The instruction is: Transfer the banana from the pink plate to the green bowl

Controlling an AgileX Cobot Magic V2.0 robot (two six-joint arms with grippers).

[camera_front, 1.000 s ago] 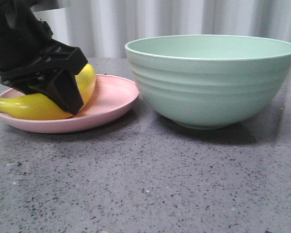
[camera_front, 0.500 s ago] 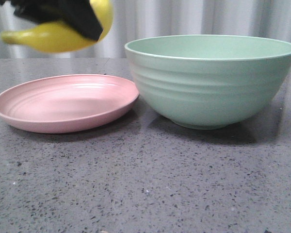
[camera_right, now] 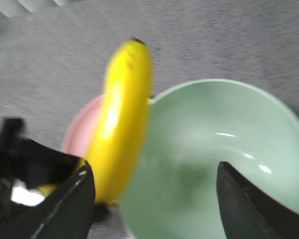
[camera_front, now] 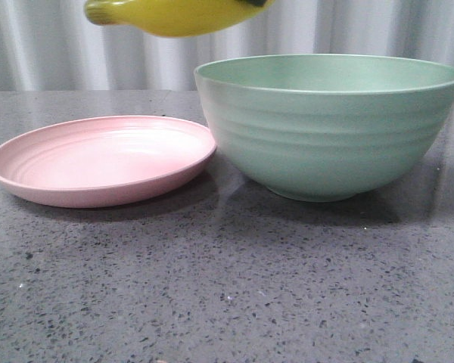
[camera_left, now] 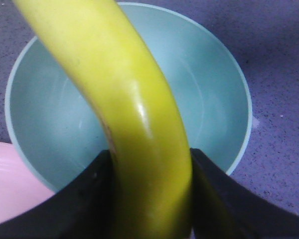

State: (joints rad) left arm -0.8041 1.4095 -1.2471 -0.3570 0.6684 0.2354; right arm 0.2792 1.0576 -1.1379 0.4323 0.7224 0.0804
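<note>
One green bowl (camera_front: 329,125) sits just beside your one pink plate (camera_front: 102,160) on the speckled table (camera_front: 227,287). You have one banana (camera_front: 178,15) held in the air above the bowl's near rim, your left gripper (camera_left: 150,199) clamped on it. Your right gripper (camera_right: 154,199) hangs spread wide, holding nothing.

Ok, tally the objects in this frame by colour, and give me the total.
Yellow: 1, the banana, held in the air in the left pincer.
Pink: 1, the pink plate, nothing on it.
Green: 1, the green bowl.
Total: 3.
</note>
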